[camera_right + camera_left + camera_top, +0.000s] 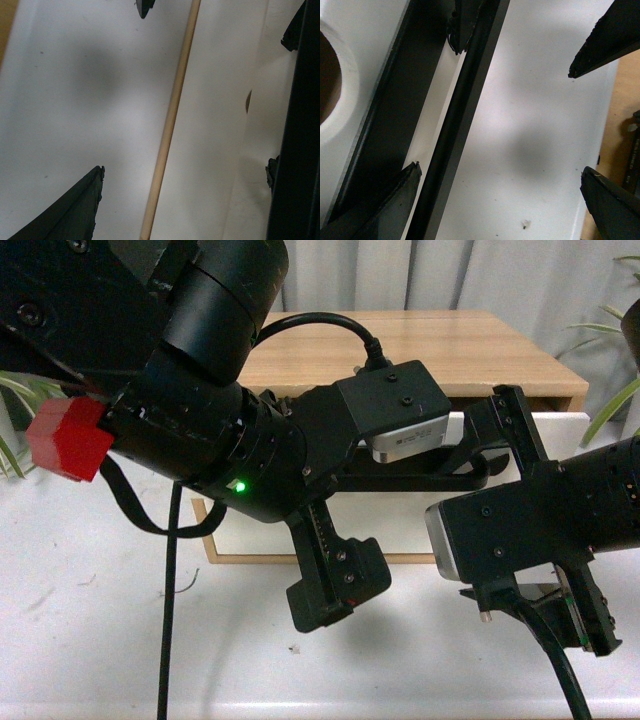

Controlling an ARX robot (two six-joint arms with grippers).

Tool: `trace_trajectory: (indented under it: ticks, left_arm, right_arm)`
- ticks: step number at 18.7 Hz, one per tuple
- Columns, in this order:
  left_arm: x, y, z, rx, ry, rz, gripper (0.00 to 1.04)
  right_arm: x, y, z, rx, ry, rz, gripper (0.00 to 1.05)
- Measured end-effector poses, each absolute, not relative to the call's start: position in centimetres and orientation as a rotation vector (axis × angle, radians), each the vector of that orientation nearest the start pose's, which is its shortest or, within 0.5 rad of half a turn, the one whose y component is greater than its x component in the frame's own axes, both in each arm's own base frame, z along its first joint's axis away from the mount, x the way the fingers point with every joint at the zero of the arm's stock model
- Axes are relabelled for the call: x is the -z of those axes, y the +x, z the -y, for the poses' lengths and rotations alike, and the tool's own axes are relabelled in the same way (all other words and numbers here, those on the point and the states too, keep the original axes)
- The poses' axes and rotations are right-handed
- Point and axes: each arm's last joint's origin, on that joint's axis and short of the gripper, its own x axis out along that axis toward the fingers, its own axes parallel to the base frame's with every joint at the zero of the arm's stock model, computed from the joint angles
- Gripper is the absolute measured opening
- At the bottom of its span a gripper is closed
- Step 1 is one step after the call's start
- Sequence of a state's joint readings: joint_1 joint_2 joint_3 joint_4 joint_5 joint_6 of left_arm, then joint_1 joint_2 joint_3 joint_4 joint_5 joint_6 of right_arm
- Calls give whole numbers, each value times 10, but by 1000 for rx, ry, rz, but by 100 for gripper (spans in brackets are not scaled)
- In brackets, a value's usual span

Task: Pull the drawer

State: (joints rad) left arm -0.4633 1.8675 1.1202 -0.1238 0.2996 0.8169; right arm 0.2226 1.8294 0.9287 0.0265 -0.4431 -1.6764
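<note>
Now the left gripper point(515, 120) is holding its fingers point(385, 215) apart around the handle point(451, 140) of the drawer point(540, 160), so clamping squarely, then pulling straight back, is looking wisest.

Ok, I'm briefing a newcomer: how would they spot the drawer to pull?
Find the wood-topped cabinet on the white table. The drawer is the white front just under that top. Unlike the plain front below, it carries a long black bar handle.

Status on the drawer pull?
Left gripper open, bar handle between its jaws. Right gripper open at the drawer front. How far out: cannot tell. Nothing seen blocking.
</note>
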Motion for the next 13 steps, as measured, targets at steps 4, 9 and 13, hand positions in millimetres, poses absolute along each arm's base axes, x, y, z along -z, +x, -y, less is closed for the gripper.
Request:
trace_trajectory:
  ticks: [4, 9, 13]
  left_arm:
    - [-161, 308, 178, 1075, 767, -542, 98]
    - [-157, 278, 174, 1091, 728, -534, 98]
    - [-155, 266, 171, 1102, 725, -530, 98]
  right_arm:
    - [-133, 310, -86, -1196, -1394, -148, 98]
    - [-130, 275, -87, -1201, -1387, -133, 98]
    - [-130, 259, -87, -1205, -1374, -139, 98]
